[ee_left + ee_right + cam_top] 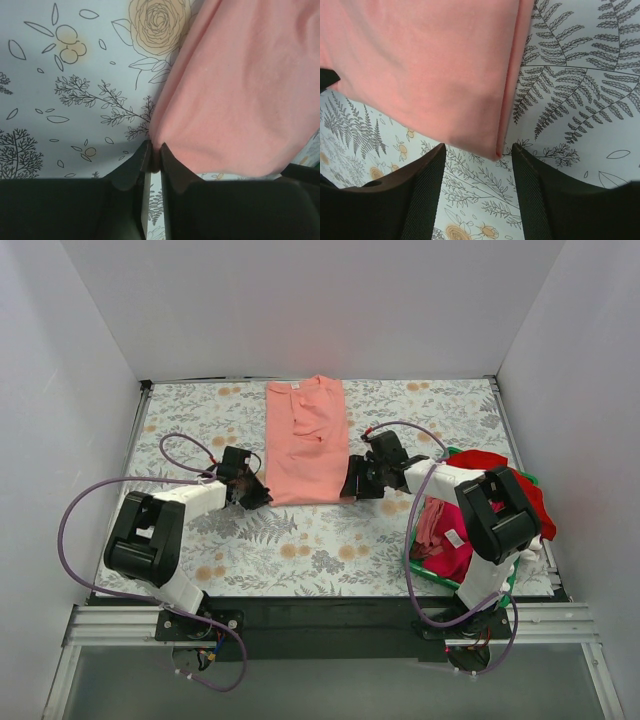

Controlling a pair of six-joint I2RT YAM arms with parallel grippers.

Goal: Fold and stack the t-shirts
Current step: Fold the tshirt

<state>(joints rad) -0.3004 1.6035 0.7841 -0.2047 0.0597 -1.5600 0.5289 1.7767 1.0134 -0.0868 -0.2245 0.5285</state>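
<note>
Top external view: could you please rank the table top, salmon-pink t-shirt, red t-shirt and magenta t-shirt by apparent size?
1. table top
2. salmon-pink t-shirt
3. red t-shirt and magenta t-shirt: their visible parts look alike, both bunched and partly hidden by the right arm, so unranked.

There's the salmon-pink t-shirt (305, 440), plain against a pale table cover (300, 550) printed with grey ferns and ochre blossoms, while the green basket (428, 578) shows a red t-shirt (490, 462) and a magenta t-shirt (445, 540), with purple cables (75, 510) looping by.
</note>
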